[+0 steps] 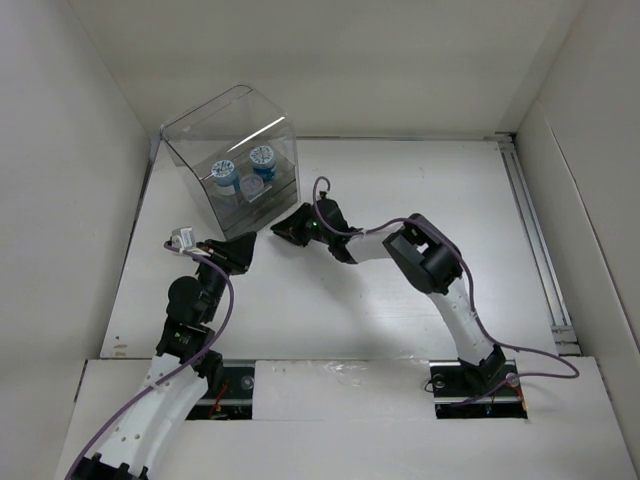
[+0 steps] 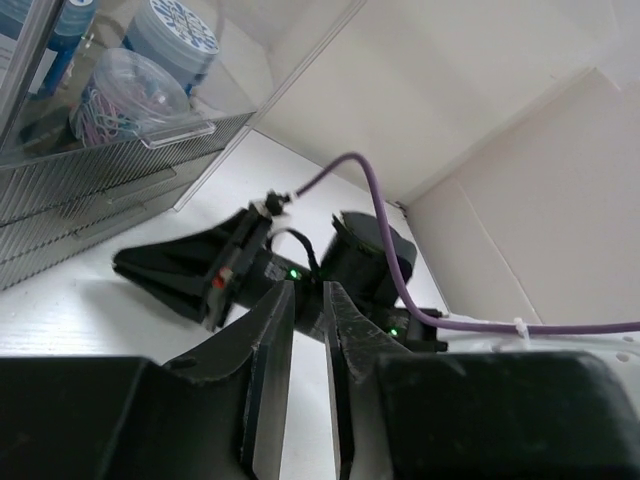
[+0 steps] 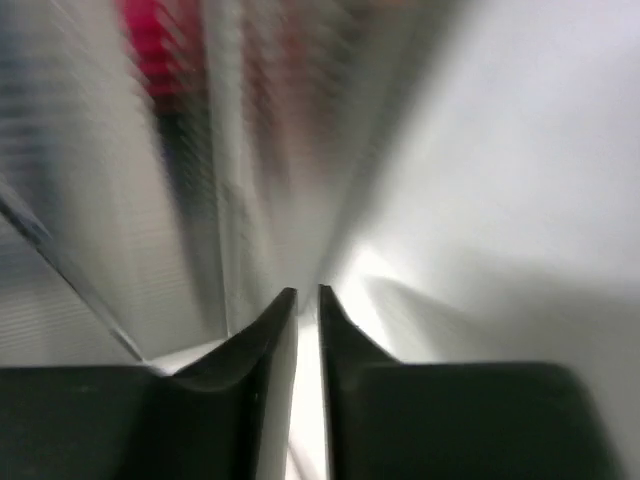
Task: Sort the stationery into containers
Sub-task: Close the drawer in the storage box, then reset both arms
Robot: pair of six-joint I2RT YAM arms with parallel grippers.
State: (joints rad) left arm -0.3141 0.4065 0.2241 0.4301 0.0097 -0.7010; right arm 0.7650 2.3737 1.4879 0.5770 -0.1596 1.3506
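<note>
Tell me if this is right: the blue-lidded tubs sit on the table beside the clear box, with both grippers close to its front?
Not quite. The blue-lidded tubs are inside the clear box, not beside it on the table; the top external view shows them through its walls. The left gripper and right gripper are indeed close to its front.

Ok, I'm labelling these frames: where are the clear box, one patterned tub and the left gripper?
clear box (image 1: 215, 115), top view, on its curved lid.
tub (image 1: 262, 155), top view, on its patterned lid.
left gripper (image 2: 308, 287), left wrist view, between its fingertips.
</note>
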